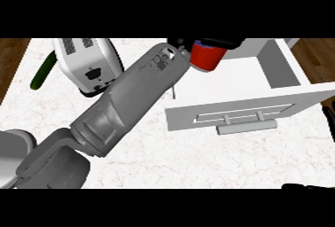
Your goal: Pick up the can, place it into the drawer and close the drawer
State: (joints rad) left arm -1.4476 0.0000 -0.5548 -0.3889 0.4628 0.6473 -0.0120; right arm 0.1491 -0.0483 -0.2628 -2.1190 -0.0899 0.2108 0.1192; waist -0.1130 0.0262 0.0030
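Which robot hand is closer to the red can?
Left. The left hand is curled round the red can above the open drawer; the right hand sits at the bottom-right edge, far away.

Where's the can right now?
In the head view the red can is near the top centre, held in the left hand over the open drawer's left rear corner, right of the toaster.

A white marbled counter (216, 155) fills most of the view (faint grey veining throughout), with brown wooden floor (13, 57) showing past its left and right edges.
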